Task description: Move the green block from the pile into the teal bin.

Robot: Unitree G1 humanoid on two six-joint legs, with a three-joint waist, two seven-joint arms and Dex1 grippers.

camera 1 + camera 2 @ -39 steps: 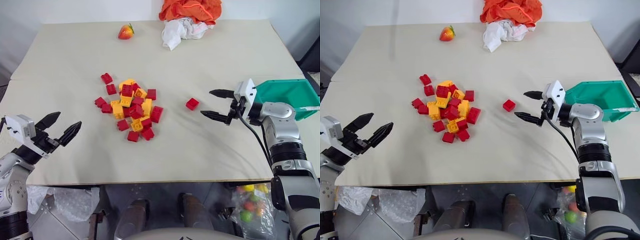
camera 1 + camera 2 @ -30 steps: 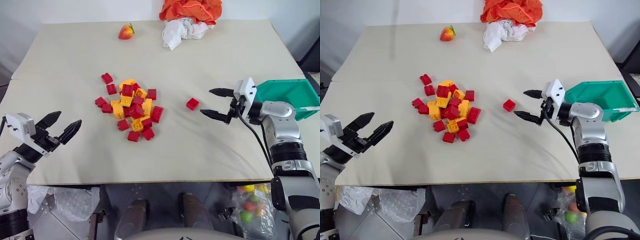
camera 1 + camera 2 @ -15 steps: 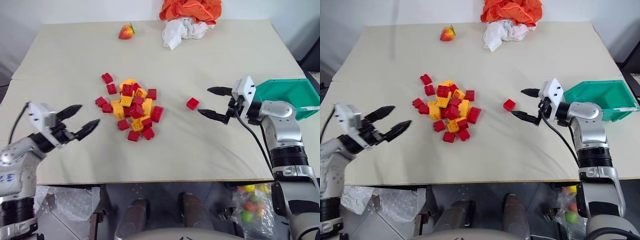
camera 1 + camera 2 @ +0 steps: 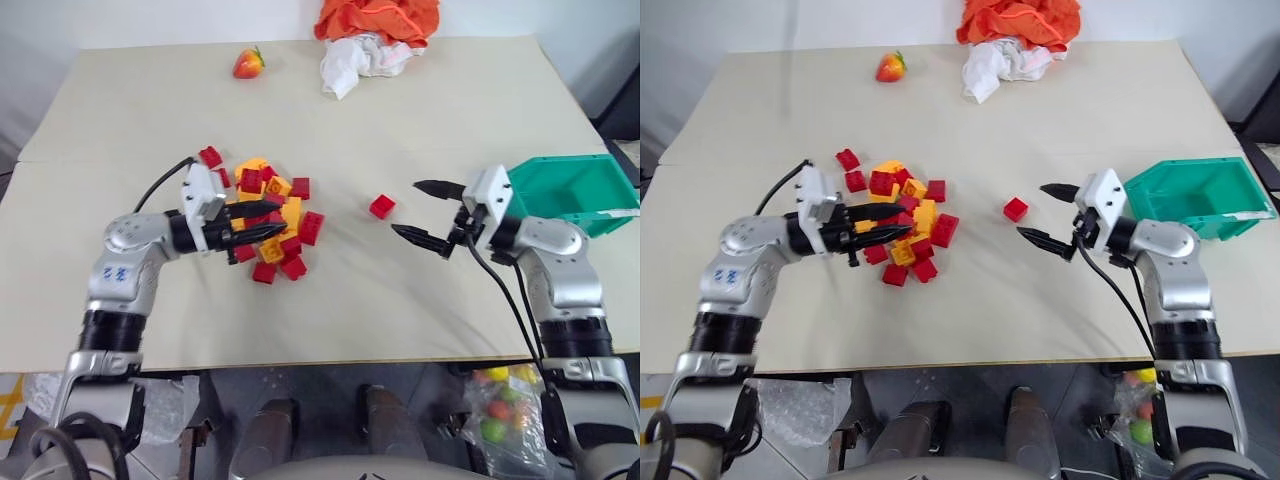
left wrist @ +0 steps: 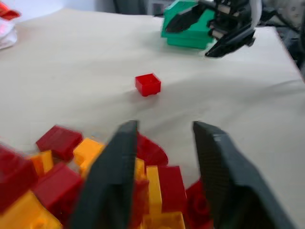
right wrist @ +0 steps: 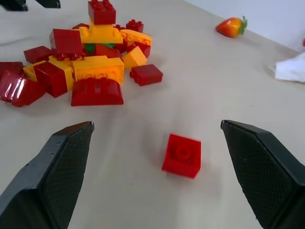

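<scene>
The pile (image 4: 296, 214) of red and yellow-orange bricks lies left of the table's middle. The green block (image 6: 90, 48) is a sliver under a yellow brick in the right wrist view, mostly buried. My left gripper (image 4: 276, 220) reaches level over the pile from the left. Its fingers (image 5: 116, 167) stand a narrow gap apart, open, with red and yellow bricks beneath them. My right gripper (image 4: 405, 208) is wide open beside a lone red brick (image 4: 381, 206) and holds nothing. The teal bin (image 4: 575, 190) stands at the right edge, behind the right wrist.
A toy strawberry (image 4: 248, 63) lies at the far left. An orange and white cloth heap (image 4: 372, 30) sits at the far middle edge. The table's front edge runs just below both arms. A bag of coloured balls (image 4: 498, 400) lies under the table at the right.
My left arm swung from the table's front left corner in over the pile, and its fingers narrowed. The right gripper has stayed almost where it was, wide open.
</scene>
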